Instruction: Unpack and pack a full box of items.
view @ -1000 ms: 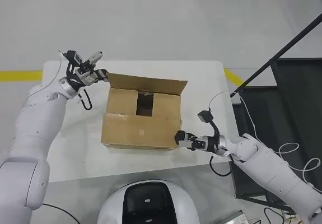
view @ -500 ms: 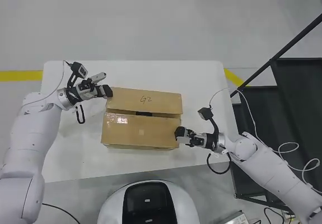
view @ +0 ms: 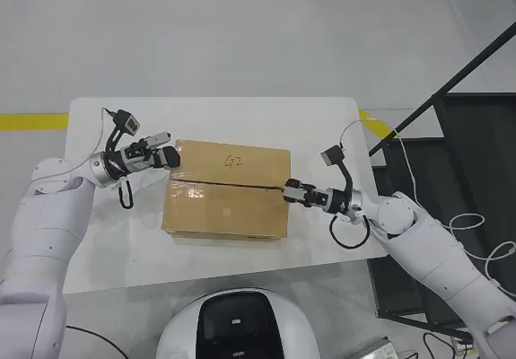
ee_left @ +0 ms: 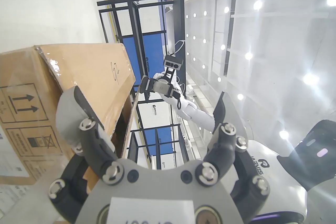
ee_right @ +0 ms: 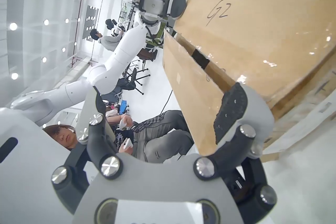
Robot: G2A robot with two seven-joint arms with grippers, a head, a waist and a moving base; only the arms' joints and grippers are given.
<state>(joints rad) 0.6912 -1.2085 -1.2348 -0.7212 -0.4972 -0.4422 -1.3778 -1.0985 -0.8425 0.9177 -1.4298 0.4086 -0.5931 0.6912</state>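
The box (view: 226, 188) is seen at the centre of the table (view: 320, 126), flaps down. The left gripper (view: 171, 157) is held agape at its 10 o'clock corner, the right gripper (view: 289, 191) likewise at 3 o'clock. Packed full, the box is judged heavy, with stiff walls and bendable flaps, and is best taken at both ends.

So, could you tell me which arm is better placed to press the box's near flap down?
Likely the right: the right gripper sits at the seam end of the box, beside the near flap; the left gripper is at its far-left corner, by the far flap.
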